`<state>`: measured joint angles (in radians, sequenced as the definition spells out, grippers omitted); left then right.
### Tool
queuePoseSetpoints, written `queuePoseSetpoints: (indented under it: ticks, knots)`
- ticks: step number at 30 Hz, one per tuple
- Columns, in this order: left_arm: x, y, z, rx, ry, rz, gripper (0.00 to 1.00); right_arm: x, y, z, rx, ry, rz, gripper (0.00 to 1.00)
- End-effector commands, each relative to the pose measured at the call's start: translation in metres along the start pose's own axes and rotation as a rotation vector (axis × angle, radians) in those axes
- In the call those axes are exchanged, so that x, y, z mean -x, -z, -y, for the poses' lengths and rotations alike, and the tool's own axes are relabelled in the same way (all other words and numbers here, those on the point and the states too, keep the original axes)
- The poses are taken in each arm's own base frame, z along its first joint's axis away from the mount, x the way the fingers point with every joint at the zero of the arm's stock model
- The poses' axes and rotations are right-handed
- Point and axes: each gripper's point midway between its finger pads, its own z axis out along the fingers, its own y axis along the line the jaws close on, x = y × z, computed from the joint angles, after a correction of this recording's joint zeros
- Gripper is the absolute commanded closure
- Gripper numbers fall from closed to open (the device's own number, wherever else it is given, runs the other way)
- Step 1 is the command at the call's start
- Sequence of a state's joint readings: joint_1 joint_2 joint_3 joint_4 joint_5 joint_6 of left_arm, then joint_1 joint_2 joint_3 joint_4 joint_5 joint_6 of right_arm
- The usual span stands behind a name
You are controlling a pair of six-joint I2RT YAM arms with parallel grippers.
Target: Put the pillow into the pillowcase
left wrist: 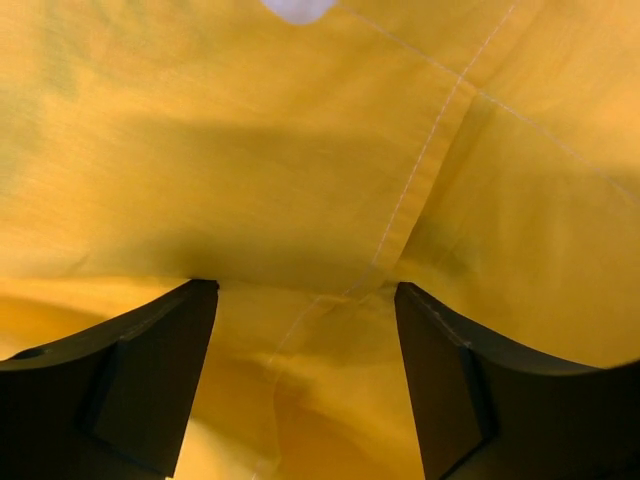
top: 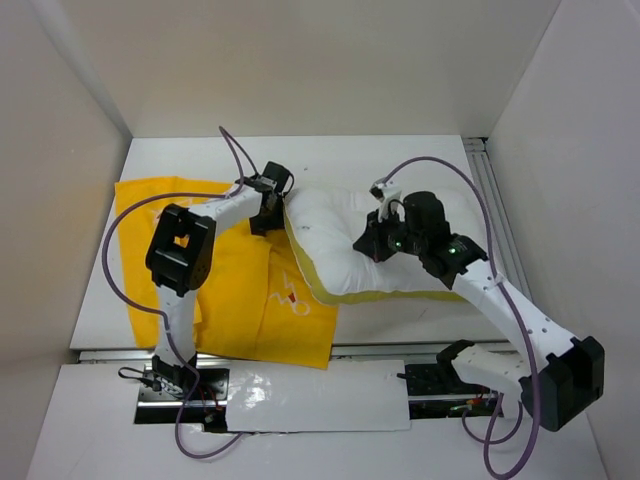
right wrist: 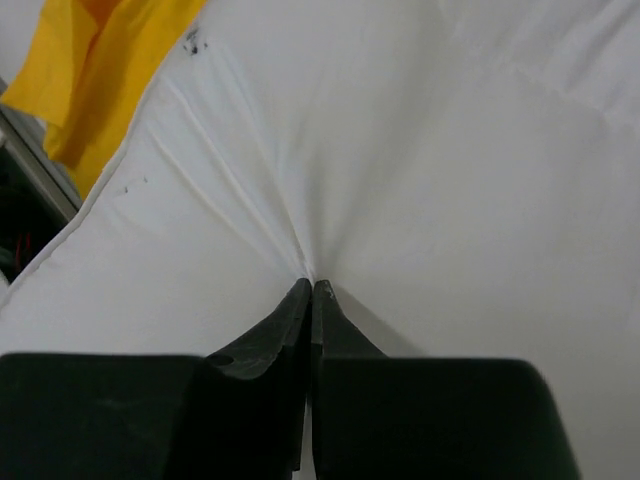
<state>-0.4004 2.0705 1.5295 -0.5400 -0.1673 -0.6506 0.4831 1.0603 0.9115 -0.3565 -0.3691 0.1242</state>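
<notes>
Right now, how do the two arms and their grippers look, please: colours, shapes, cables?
The left arm and right arm have white tube-like links and bulky black joint housings. A thin purple cable loops along each. The left gripper and right gripper are matte black, with two curved fingers tapering to the tips. Small green lights glow near the right wrist.

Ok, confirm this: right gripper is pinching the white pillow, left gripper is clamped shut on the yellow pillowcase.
The left gripper is wrong: the left wrist view shows its jaws apart over the pillowcase, not clamped. The right gripper does pinch the pillow.
</notes>
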Motion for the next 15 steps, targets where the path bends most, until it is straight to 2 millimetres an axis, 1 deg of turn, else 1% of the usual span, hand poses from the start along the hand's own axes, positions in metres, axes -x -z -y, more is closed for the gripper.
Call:
queuePoseSetpoints:
  ticks: [1,2,3,4,5,6,7,8,9,10,11,12,13,14,15]
  knots:
    - [0.021,0.019,0.000,-0.009,-0.008,0.034,0.15,-0.030,-0.011,-0.008,0.043,0.030,-0.105,0.94]
    - [0.027,0.026,0.000,-0.011,-0.014,0.056,0.12,-0.042,-0.013,-0.002,0.010,0.033,-0.142,0.86]
    - [0.030,0.035,-0.002,-0.005,-0.021,0.070,0.06,-0.048,-0.014,0.001,-0.022,0.036,-0.168,0.81]
    - [0.039,0.052,-0.005,-0.021,-0.006,0.105,0.03,-0.055,-0.015,0.010,-0.080,0.027,-0.191,0.72]
    - [0.042,0.060,-0.012,-0.018,-0.003,0.114,0.01,-0.054,-0.015,0.013,-0.100,0.029,-0.189,0.69]
    - [0.044,0.067,-0.014,-0.030,0.006,0.123,0.00,-0.049,-0.014,0.014,-0.112,0.021,-0.175,0.58]
    - [0.047,0.075,-0.019,-0.033,0.016,0.138,0.00,-0.048,-0.014,0.016,-0.125,0.022,-0.173,0.49]
    - [0.042,0.079,-0.031,-0.018,0.029,0.127,0.00,-0.034,-0.011,0.014,-0.131,0.020,-0.134,0.41]
    - [0.046,0.096,-0.035,-0.032,0.042,0.161,0.00,-0.026,-0.012,0.011,-0.132,0.023,-0.111,0.35]
    - [0.046,0.102,-0.043,-0.029,0.068,0.170,0.00,-0.018,-0.012,0.013,-0.150,0.020,-0.086,0.28]
    - [0.031,0.101,-0.052,-0.006,0.083,0.145,0.00,-0.002,-0.011,0.009,-0.184,0.018,-0.036,0.27]
    - [0.029,0.105,-0.060,0.000,0.097,0.148,0.00,0.004,-0.013,0.007,-0.196,0.019,-0.026,0.23]
    - [0.029,0.118,-0.067,-0.008,0.123,0.173,0.00,0.003,-0.023,0.006,-0.206,0.027,-0.049,0.17]
    - [0.013,0.113,-0.074,0.008,0.133,0.144,0.00,0.003,-0.029,0.005,-0.225,0.039,-0.065,0.04]
    - [0.005,0.114,-0.078,0.012,0.132,0.137,0.00,0.012,-0.037,-0.015,-0.190,0.069,-0.059,0.00]
